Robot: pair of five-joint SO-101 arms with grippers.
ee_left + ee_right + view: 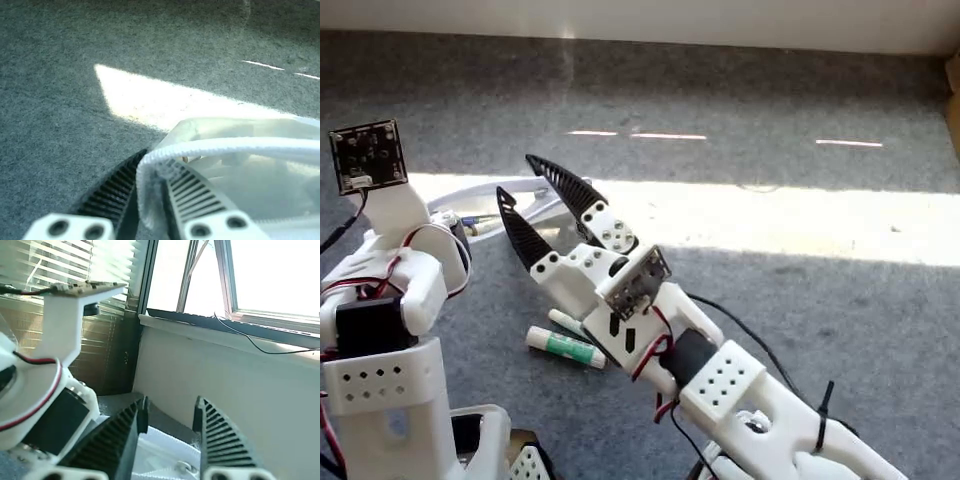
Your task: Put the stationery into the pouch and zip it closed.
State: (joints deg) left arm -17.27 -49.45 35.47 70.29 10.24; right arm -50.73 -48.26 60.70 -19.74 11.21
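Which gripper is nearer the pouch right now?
Left. The left gripper is shut on the pouch at its zipper edge; the right gripper hangs open just above it.

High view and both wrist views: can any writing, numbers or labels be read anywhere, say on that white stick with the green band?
None legible.
The white stick with a green band carries a label, too blurred to read.
The clear plastic pouch shows no print.

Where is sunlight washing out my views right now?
High view: a sun band crosses the carpet and bleaches the pouch; the green-labelled tube lies in shade. Left wrist view: the sun patch glares behind the pouch edge. Right wrist view: the window is blown out white.
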